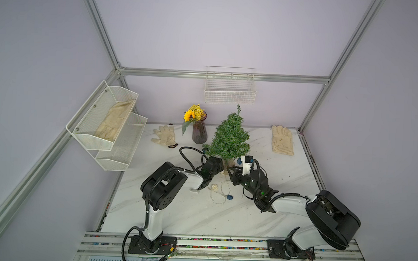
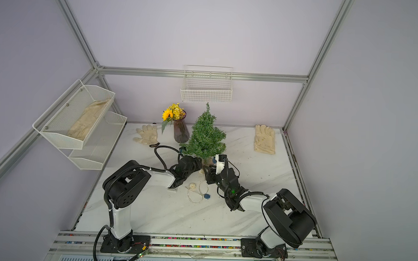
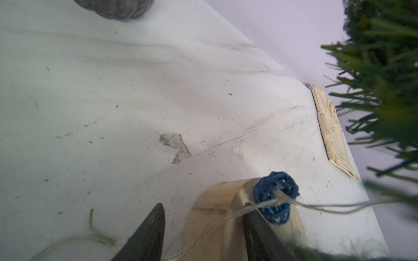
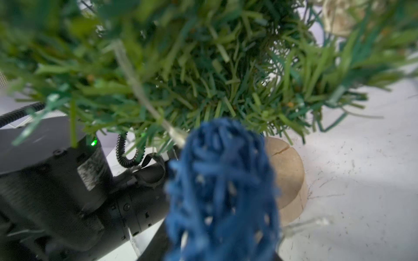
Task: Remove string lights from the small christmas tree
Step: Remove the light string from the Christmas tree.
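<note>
The left hand (image 3: pixel 204 210) is released, its dark fingers astride the round tan base (image 3: pixel 212 203) of the small bushy green christmas tree (image 1: pixel 230 136). The right hand (image 1: pixel 232 170) sits by that base, and its grip cannot be told. The pale-wire string lights (image 1: pixel 218 197) trail from the lower branches onto the white marbled table (image 1: pixel 175 214). One blue woven ball (image 3: pixel 274 198) hangs at the base.

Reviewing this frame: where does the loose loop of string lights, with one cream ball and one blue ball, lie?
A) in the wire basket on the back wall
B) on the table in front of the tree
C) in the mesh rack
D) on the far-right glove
B: in both top views the string lights loop on the table, just in front of the small christmas tree.
</note>
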